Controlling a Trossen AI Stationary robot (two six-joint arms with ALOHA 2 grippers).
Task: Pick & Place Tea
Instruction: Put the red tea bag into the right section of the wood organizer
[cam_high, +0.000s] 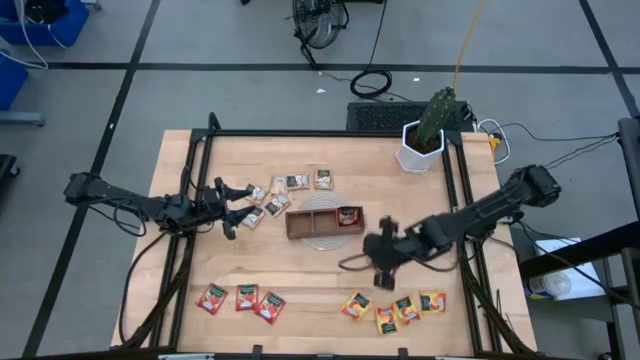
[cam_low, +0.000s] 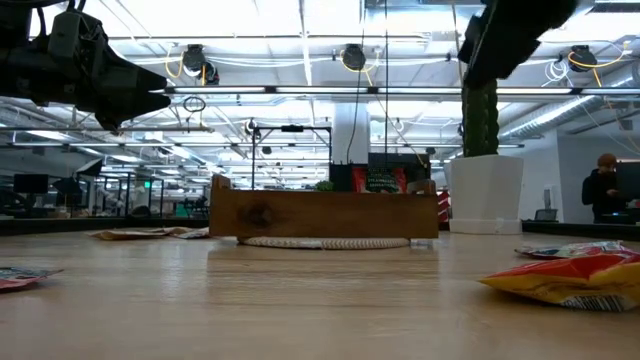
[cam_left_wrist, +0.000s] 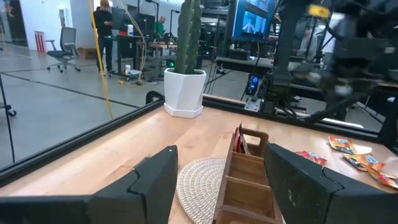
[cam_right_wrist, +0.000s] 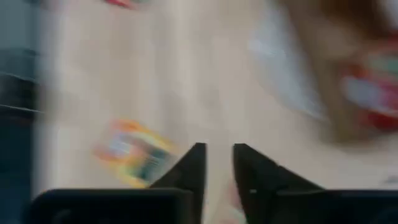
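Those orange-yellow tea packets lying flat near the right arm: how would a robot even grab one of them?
Probably from straight above, pinching across two opposite edges. The orange-yellow sachets lie flat on the table, so there is no side to slide under. The outermost one looks easiest: it lies apart from its neighbours, leaving room for the fingers. The right gripper hangs between that group and the tray, its fingers a narrow gap apart.

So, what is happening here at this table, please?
A two-arm robot is sorting tea sachets into a wooden tray at the table's middle. One red sachet already stands in the tray's end compartment nearest the cactus pot. The right gripper hangs between the tray and the orange-yellow sachets, fingers nearly closed, holding nothing visible. The left gripper is open beside the beige sachets. Three red sachets wait near the front edge.
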